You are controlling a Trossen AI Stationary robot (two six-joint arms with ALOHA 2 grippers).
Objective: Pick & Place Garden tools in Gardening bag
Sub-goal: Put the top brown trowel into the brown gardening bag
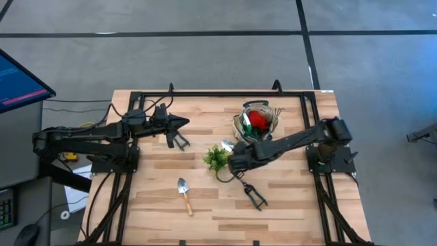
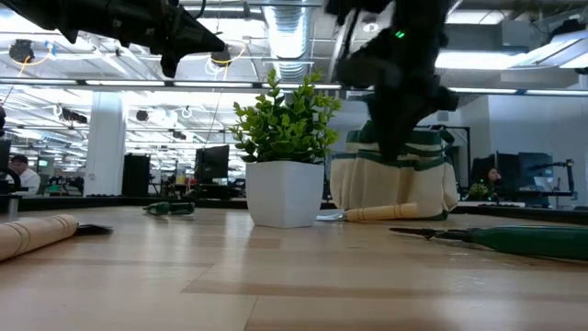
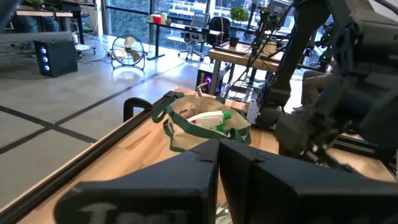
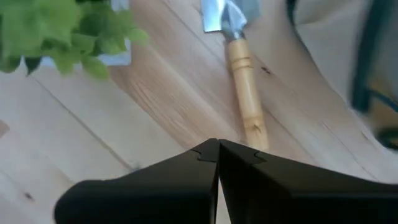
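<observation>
The gardening bag (image 1: 258, 121) serves as landmark; it stands at the far side of the table (image 1: 287, 205), already holding something red and a green-capped item (image 3: 222, 118), most likely the gloves and spray bottle, though the view into it is poor. The right gripper (image 4: 217, 149) hovers just beside the bag on its near side, fingers pressed together and carrying nothing; directly ahead of it lies a wooden-handled trowel (image 4: 239, 59), blade toward the potted plant (image 1: 217, 158), handle running along the bag's foot. The left gripper (image 1: 179, 124) waits well away from the bag toward the table's left, likewise clenched on nothing, above a green-handled tool (image 1: 176, 140). A second trowel (image 1: 184, 195) and the pruning shears (image 1: 254, 195) lie near the front edge, well apart from the bag.

The trowel by the bag looks rigid and fairly light; its round wooden handle should give dry, sure purchase, whereas the polished blade would be slippery and thin; the fingers must part first, then close across the handle's middle, keeping clear of the soft bag wall, which would yield if nudged.
</observation>
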